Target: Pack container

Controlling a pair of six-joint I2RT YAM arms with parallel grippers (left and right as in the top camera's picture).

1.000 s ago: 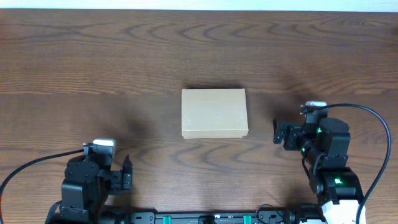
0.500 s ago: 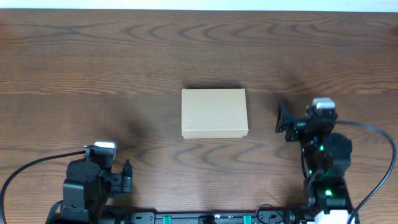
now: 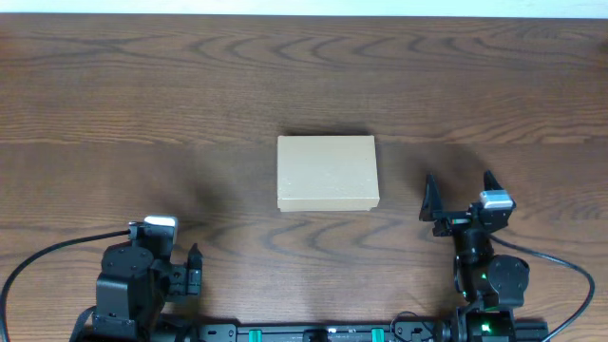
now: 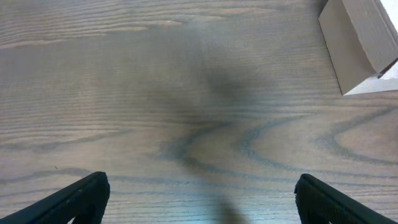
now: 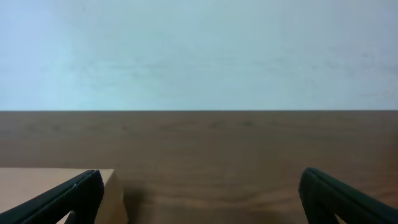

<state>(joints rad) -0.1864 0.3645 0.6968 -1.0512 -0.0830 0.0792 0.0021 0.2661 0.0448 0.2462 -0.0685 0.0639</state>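
Note:
The container (image 3: 328,172) is a small tan cardboard box with its lid shut, lying in the middle of the wooden table. It shows at the top right of the left wrist view (image 4: 360,40) and at the bottom left of the right wrist view (image 5: 56,186). My left gripper (image 3: 193,264) is open and empty near the front left, well apart from the box. My right gripper (image 3: 459,193) is open and empty, just right of the box, fingers pointing away from the front edge.
The brown wooden table (image 3: 142,95) runs to a pale wall at the far side (image 5: 199,50). Cables trail from both arms near the front edge. No other objects are in view.
My right gripper has swung from pointing left at the box to pointing toward the far edge, and has risen slightly. The left arm and box have not moved.

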